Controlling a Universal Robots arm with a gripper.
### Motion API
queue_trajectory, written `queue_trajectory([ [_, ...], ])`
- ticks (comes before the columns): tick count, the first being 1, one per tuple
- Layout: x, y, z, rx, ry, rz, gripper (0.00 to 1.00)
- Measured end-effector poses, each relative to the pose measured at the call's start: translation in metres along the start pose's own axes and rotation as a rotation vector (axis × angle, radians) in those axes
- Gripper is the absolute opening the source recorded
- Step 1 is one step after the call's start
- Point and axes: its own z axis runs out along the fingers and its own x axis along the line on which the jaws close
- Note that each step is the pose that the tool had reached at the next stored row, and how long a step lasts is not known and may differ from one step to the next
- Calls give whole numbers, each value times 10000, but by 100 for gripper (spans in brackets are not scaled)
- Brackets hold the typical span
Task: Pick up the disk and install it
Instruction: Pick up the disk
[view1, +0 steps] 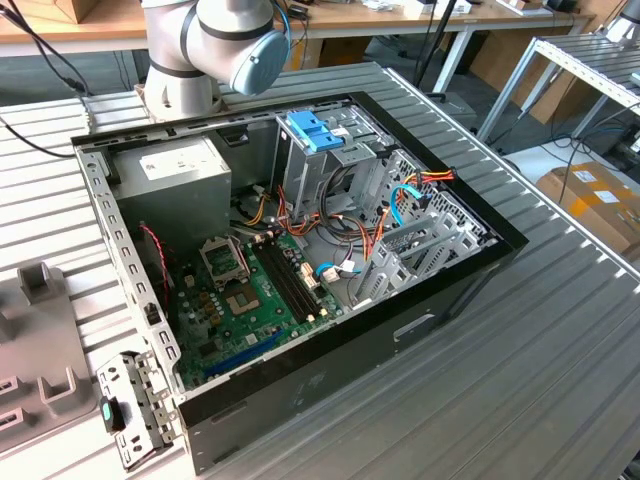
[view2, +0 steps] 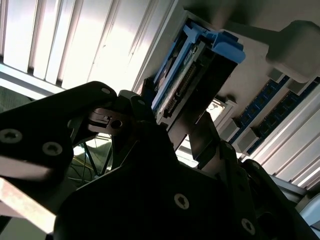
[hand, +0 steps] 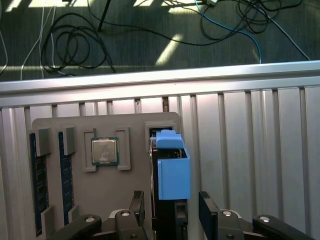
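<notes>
One disk sits between the claw's two fingers.
The claw is apart; the disk stands up in one grey tray, by one chip.

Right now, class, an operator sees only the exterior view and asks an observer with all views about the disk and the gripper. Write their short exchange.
Operator: Where is the disk?
Observer: In the first wrist view the disk stands on edge in a slot of the grey tray.
Operator: And the gripper?
Observer: The gripper straddles the disk, with its jaws apart, one on each side and a gap to each.
</notes>
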Motion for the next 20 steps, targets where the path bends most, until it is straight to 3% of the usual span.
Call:
queue_trajectory([
  [20,-1,-9,-13,1,-2,-85,55],
])
